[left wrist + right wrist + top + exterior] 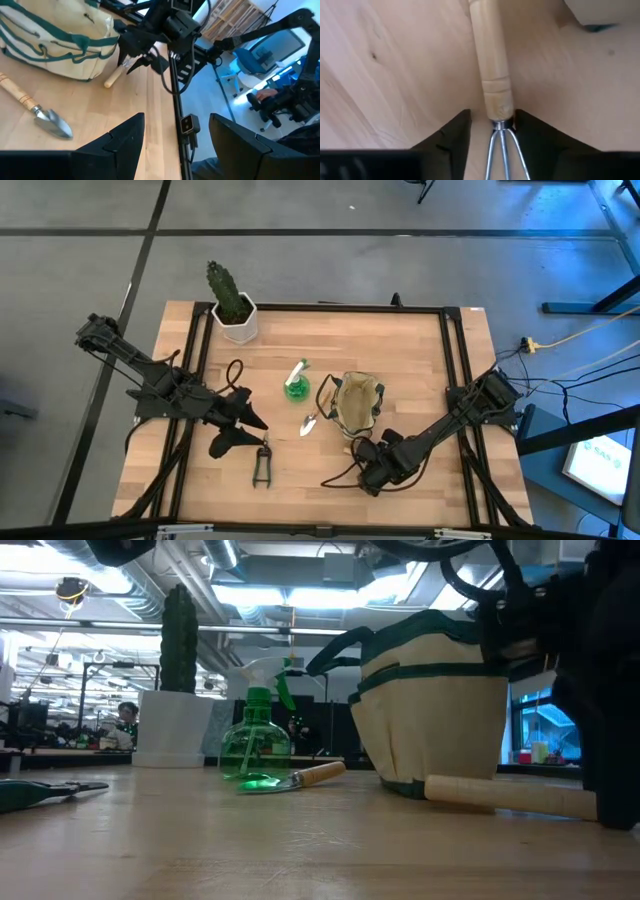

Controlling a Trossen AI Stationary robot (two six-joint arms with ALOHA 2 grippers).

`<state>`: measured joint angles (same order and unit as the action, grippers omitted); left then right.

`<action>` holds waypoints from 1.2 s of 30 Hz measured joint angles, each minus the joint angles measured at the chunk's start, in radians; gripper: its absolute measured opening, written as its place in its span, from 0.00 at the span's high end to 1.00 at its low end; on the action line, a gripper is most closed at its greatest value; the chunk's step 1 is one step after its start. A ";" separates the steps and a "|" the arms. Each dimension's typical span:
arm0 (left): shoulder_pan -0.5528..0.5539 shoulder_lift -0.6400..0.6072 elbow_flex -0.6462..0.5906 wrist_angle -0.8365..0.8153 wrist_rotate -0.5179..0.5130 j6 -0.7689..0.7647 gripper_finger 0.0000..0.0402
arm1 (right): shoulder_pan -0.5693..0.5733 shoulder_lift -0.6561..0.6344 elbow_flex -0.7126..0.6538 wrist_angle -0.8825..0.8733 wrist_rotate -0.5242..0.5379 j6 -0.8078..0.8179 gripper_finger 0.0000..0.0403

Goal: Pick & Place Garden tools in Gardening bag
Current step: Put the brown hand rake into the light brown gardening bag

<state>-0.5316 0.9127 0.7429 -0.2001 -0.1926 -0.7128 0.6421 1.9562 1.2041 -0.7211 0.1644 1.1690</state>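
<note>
Your right gripper sits low on the table at about 5 o'clock from the gardening bag, its fingers closing on the hand rake right where the wooden handle meets the metal tines. You see only part of the rake: the handle end runs out of the wrist view, and from above the arm hides the tool almost wholly. The low view shows its handle lying flat by the bag's base.

Your left gripper waits at 9 o'clock from the bag with its fingers spread and nothing between them. The pruning shears lie just at its 5 o'clock. The spray bottle and trowel lie between it and the bag. The cactus stands at the table's far-left corner.
</note>
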 joint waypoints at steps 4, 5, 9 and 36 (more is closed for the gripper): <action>0.000 0.000 0.000 0.012 -0.014 0.005 0.46 | -0.004 0.000 0.006 -0.004 -0.035 0.102 0.74; 0.000 0.000 0.000 0.012 -0.019 0.006 0.46 | -0.004 0.001 0.014 -0.009 -0.049 0.124 0.77; 0.000 0.000 0.000 0.016 -0.037 0.014 0.46 | -0.003 0.014 0.079 0.007 -0.131 0.136 0.88; 0.006 0.000 0.014 0.295 -0.106 0.195 0.46 | -0.265 -0.059 1.113 -0.219 -0.034 0.211 0.88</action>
<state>-0.5256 0.9123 0.7573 0.0949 -0.2984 -0.5173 0.3775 1.8975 2.3169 -0.9405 0.1307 1.3799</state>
